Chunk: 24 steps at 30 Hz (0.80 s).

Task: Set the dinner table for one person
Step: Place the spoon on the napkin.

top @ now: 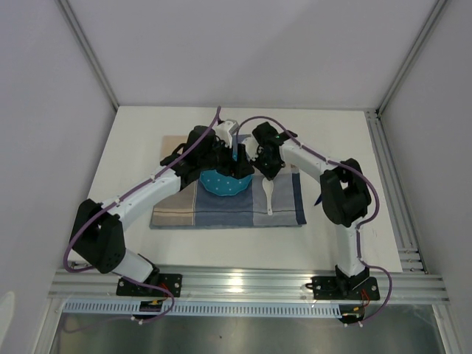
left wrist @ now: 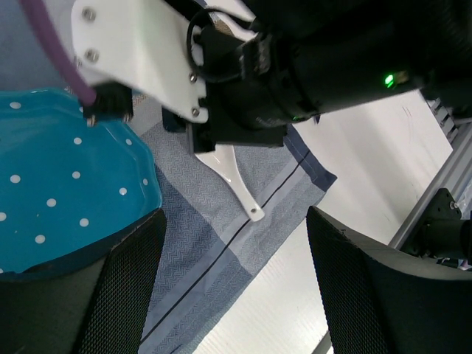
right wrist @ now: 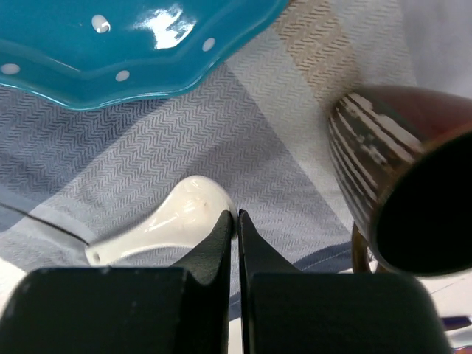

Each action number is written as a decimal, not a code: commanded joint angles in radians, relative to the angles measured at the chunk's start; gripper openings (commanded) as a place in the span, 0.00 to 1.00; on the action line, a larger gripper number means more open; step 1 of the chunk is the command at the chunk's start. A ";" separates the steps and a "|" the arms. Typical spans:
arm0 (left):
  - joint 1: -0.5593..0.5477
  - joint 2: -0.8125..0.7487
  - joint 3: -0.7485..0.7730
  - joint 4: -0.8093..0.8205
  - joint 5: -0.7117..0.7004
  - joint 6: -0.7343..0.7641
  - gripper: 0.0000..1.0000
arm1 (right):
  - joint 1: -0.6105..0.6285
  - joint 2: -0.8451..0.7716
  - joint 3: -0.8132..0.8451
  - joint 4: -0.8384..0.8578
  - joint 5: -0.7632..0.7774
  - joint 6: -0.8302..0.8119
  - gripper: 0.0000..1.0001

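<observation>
mat [top: 221, 214] lies mid table [top: 133, 147]; plate [top: 225, 184], spoon [top: 269, 198] just right of it, cup [right wrist: 398, 147] at mat edge. left gripper [left wrist: 234, 221] jaws apart by plate, right gripper [right wrist: 237, 221] pinched together, holding spoon. prob nearly done.

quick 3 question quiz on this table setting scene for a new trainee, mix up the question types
1. Fill in: the teal plate is speckled with white ____.
2. In the top view, the white spoon lies: A) left of the plate; B) right of the plate; C) on the plate.
3. True or false: the right claw is shut.

Key: 1 dots; 2 B; 3 true.
</observation>
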 commanded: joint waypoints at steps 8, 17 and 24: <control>0.004 -0.039 0.004 0.040 0.013 0.004 0.80 | 0.075 0.017 -0.047 0.166 0.195 -0.074 0.00; 0.004 -0.051 -0.002 0.036 -0.001 0.015 0.80 | 0.074 0.005 -0.058 0.283 0.129 -0.014 0.00; 0.004 -0.051 0.001 0.033 -0.003 0.021 0.80 | 0.029 0.015 -0.061 0.319 0.047 0.067 0.00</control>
